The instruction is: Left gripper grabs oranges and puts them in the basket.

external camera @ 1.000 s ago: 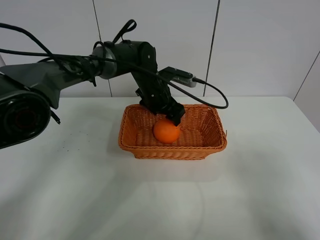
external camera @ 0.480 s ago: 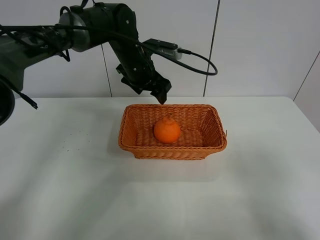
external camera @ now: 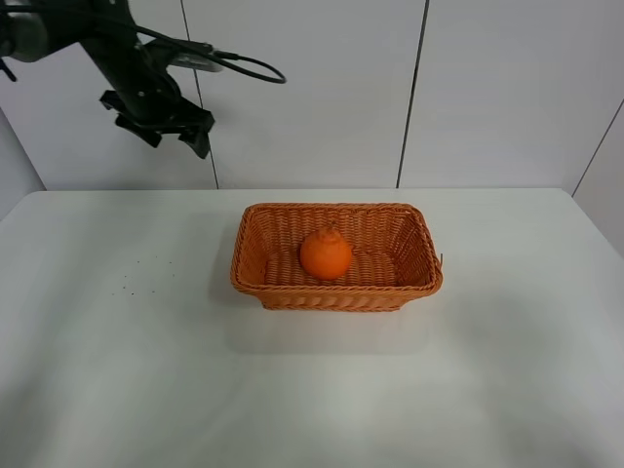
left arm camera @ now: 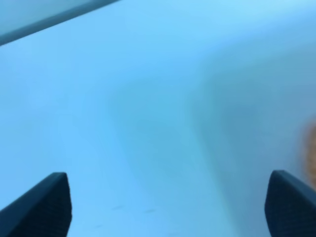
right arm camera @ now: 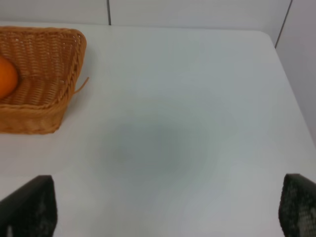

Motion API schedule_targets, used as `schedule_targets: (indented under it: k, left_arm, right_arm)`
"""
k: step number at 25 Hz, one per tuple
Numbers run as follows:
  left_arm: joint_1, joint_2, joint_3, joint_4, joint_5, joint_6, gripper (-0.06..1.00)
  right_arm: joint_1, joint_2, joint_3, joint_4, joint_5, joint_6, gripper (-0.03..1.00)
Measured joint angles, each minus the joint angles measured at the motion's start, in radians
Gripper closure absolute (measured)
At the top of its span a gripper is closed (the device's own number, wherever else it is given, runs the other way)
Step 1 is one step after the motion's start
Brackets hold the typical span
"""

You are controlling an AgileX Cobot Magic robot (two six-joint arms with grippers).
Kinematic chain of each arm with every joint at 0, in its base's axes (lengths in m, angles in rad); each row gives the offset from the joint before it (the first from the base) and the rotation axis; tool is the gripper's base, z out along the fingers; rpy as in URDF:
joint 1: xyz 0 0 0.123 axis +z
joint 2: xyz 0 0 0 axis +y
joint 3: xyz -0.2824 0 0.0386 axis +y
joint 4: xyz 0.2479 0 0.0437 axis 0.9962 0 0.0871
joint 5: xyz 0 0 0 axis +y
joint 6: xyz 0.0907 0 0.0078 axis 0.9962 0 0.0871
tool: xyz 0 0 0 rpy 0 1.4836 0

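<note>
The orange lies in the middle of the wicker basket, knobby top up. It also shows in the right wrist view, inside the basket. My left gripper hangs high in front of the back wall, far up and left of the basket, open and empty. The left wrist view is blurred; its two fingertips stand wide apart over white table. My right gripper is open and empty over bare table to the right of the basket; the exterior high view does not show it.
The white table carries only the basket. A white panelled wall stands behind the table. A faint orange-brown blur sits at one edge of the left wrist view.
My left gripper has let go of the orange, risen out of the basket and swung far up and to the left. The orange rests still in the basket.
</note>
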Motion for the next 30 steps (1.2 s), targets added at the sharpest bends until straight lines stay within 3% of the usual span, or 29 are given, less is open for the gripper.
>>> schedule_targets:
  k: [4,10,20,30]
  left_arm:
    - [0.118,0.000,0.000,0.007,0.000,0.026,0.05]
    - [0.202,0.000,0.000,-0.023,0.000,0.031,0.06]
    - [0.218,-0.030,0.012,-0.040,0.026,0.031,0.06]
    - [0.218,-0.246,0.233,-0.040,-0.023,0.040,0.06]
  right_arm:
    - [0.000,0.000,0.000,0.000,0.000,0.000,0.27]
    - [0.000,0.000,0.000,0.000,0.000,0.000,0.27]
    - [0.000,0.000,0.000,0.000,0.000,0.000,0.27]
    - [0.000,0.000,0.000,0.000,0.000,0.000,0.27]
